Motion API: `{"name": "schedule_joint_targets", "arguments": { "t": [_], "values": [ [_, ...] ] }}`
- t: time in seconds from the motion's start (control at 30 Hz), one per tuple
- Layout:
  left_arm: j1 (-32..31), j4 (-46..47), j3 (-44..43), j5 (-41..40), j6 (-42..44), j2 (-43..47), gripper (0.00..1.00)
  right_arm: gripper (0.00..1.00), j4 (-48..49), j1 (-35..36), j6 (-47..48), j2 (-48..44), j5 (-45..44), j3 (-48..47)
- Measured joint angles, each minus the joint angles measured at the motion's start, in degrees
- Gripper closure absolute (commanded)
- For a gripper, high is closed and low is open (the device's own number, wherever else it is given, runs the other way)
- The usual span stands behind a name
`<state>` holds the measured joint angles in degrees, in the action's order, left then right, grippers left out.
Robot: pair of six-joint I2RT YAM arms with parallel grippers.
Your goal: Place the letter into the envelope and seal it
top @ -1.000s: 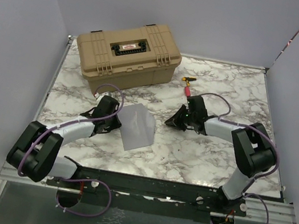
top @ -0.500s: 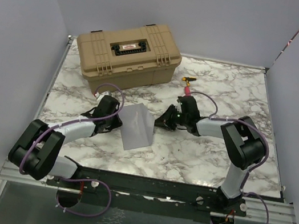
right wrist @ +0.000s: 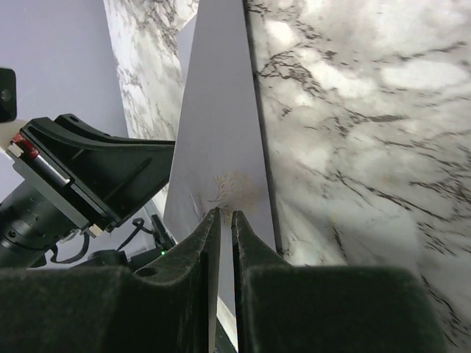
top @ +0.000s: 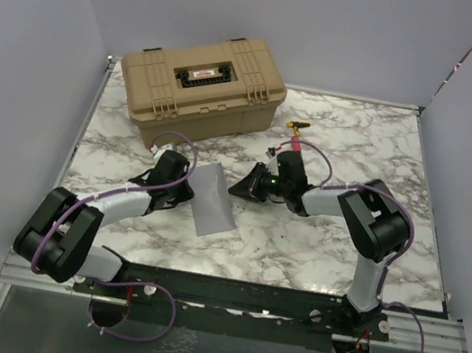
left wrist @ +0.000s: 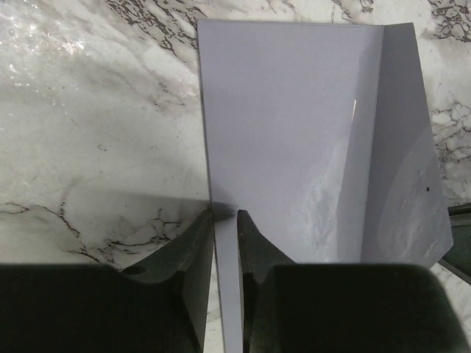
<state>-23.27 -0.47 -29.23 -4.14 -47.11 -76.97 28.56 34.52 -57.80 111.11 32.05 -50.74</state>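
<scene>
The grey-lilac envelope [top: 213,200] lies on the marble table between my two grippers. My left gripper [top: 187,192] is shut on its left edge; in the left wrist view the edge runs between the fingers of the left gripper [left wrist: 225,215]. There the envelope [left wrist: 287,132] has its flap [left wrist: 401,162] angled up along the right side. My right gripper [top: 235,189] is shut, with nothing between its fingers. In the right wrist view the right gripper's tips [right wrist: 226,212] meet the face of the flap [right wrist: 217,132], by a faint tan leaf mark. The letter does not show.
A large tan case [top: 203,79] stands at the back left. A small red-and-yellow tool [top: 297,131] lies behind my right gripper. Lilac walls close in the table on three sides. My left gripper's black body [right wrist: 96,162] shows beyond the flap in the right wrist view.
My right gripper has moved left across the table up to the envelope. The flap, which leaned out to the right, now stands more upright. My left gripper has stayed put on the envelope.
</scene>
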Motion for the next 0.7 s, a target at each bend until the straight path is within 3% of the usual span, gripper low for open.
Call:
{"name": "schedule_joint_targets", "arguments": {
  "t": [0.3,0.7],
  "values": [
    [0.0,0.3,-0.1,0.3,0.0,-0.3,0.79,0.84,-6.5,4.0,5.2,1.1,-3.8,-6.3],
    [0.0,0.5,-0.3,0.7,0.0,-0.6,0.79,0.84,-29.4,12.7,16.9,3.6,-24.5,-19.7]
  ]
}}
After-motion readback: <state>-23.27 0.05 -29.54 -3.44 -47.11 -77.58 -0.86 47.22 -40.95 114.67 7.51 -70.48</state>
